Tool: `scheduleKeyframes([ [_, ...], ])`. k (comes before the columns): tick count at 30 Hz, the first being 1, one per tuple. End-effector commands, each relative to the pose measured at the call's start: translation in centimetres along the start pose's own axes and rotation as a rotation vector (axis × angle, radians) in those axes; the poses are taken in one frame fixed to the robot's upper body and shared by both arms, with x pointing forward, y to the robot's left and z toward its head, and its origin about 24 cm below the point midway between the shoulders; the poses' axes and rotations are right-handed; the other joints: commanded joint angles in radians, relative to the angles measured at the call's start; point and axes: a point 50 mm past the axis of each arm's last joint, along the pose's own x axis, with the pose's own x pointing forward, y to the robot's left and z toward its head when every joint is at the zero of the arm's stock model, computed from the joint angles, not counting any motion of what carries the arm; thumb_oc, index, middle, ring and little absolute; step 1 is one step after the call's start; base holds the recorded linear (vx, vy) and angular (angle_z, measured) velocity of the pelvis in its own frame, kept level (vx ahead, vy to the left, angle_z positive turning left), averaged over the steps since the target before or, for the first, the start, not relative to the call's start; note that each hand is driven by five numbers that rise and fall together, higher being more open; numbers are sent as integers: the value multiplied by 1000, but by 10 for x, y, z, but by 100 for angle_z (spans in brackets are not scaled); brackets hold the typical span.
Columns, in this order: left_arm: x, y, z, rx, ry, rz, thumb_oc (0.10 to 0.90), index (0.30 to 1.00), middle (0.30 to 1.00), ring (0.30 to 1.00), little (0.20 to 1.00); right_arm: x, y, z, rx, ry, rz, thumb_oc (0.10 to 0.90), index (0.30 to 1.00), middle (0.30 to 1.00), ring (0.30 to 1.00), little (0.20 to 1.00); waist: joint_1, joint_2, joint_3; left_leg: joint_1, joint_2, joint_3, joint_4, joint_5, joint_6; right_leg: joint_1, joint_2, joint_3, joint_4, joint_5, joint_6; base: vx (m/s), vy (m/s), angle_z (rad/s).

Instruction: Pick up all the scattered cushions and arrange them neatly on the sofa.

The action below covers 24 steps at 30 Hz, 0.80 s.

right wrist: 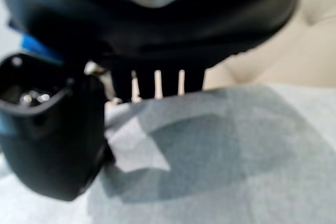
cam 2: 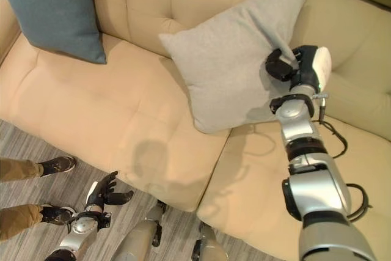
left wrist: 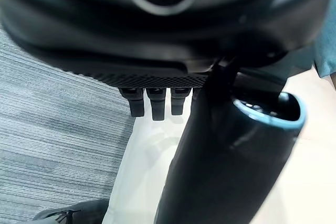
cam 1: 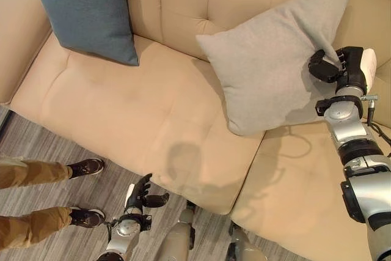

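Note:
A grey cushion stands tilted on the beige sofa, its top corner against the backrest near the seam between two seats. My right hand grips its right edge, thumb and fingers pinching the fabric. A blue cushion leans upright against the backrest at the sofa's left end. My left hand hangs low in front of the sofa above the floor, fingers spread and holding nothing.
A person's legs and dark shoes stand on the grey striped floor at the left, just in front of the sofa. The left seat between the two cushions is bare, as is the front of the right seat.

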Motion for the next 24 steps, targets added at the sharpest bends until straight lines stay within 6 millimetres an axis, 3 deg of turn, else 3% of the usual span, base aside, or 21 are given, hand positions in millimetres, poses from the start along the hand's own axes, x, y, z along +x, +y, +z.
scheduleKeyframes([
  [1,1,1,0,-25,-13,24,800,900,900,900,900,7,-23,5,79,-11,-161,400,300,300,300,300,-20,5,-14,55,-33,22,-11,-111,-48,-26,7,53,5,-4,44,0,0,0],
  [7,0,-2,-2,-28,-4,17,800,900,900,900,900,1,-21,-10,103,41,-181,400,300,300,300,300,-26,20,-14,56,-34,24,-11,-111,-48,-28,6,55,5,-2,43,-12,4,-1],
  [15,-2,-6,-5,-38,10,16,800,900,900,900,900,-22,0,-44,150,151,-161,400,300,300,300,300,-37,44,-11,60,-35,28,-11,-111,-45,-29,4,58,5,-1,39,-12,4,-1],
  [24,-1,-9,-4,-38,8,13,800,900,900,900,900,-40,21,-58,161,203,-112,400,300,300,300,300,-42,63,-10,57,-37,35,-11,-110,-43,-38,-1,63,6,5,38,-17,9,-3],
])
